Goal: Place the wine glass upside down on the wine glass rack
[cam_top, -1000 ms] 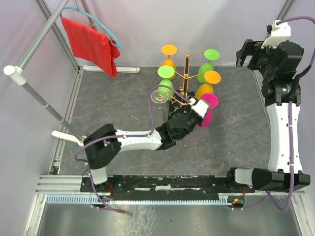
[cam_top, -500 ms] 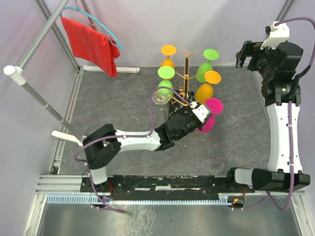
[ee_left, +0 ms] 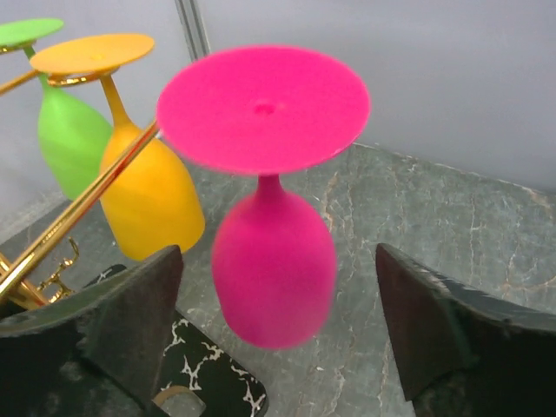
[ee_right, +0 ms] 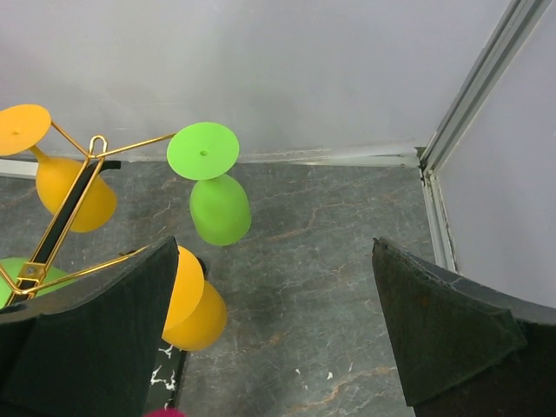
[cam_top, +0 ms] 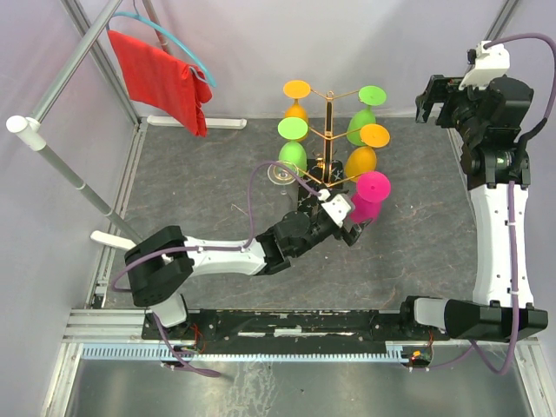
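The left gripper [cam_top: 350, 228] has its fingers spread, flanking but not touching the pink wine glass [ee_left: 274, 278]; the glass hangs bowl-down, its foot apparently caught on a near arm of the wine glass rack [cam_top: 327, 130], which stands mid-table toward the far edge; the right gripper [cam_top: 430, 97] gapes wide near the far right corner, holding nothing.

The pink wine glass [ee_left: 274, 287] hangs just ahead of my spread left jaws, with a gap on either side. To its left, an orange glass [ee_left: 152, 204] and the wine glass rack [ee_left: 78, 207] crowd in. To its right lies bare desk [ee_left: 452, 217].
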You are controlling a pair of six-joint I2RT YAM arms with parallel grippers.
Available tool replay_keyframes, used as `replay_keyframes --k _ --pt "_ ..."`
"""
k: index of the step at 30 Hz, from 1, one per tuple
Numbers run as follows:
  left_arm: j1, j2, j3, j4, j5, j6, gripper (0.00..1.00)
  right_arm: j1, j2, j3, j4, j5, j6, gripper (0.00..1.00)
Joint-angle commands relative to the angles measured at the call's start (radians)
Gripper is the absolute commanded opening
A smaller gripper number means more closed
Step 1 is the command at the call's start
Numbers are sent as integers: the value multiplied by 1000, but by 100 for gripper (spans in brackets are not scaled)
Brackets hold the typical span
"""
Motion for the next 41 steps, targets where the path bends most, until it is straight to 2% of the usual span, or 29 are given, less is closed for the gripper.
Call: replay_keyframes --k 1,9,17,22,24,27,41 --pt "-4 -66 -23 24 -14 -25 99 -6 -19 4 24 -9 18 100" --pt "-15 -259 -80 -184 -50 -139 99 -12 54 93 -65 21 108 100" --pt "-19 -547 -122 -376 -75 -220 99 -11 -9 51 -28 207 169 100" --pt "-19 -646 64 -665 -192 -225 99 -9 -24 79 -89 325 162 100" --pt "-18 -644 183 -799 -297 -220 99 -11 -33 65 -85 319 156 100" --pt "-19 -621 315 -947 -351 -203 99 -11 -45 48 -78 290 167 100" --pt "-20 -622 332 -967 -377 -200 99 -11 -59 44 -90 293 173 100"
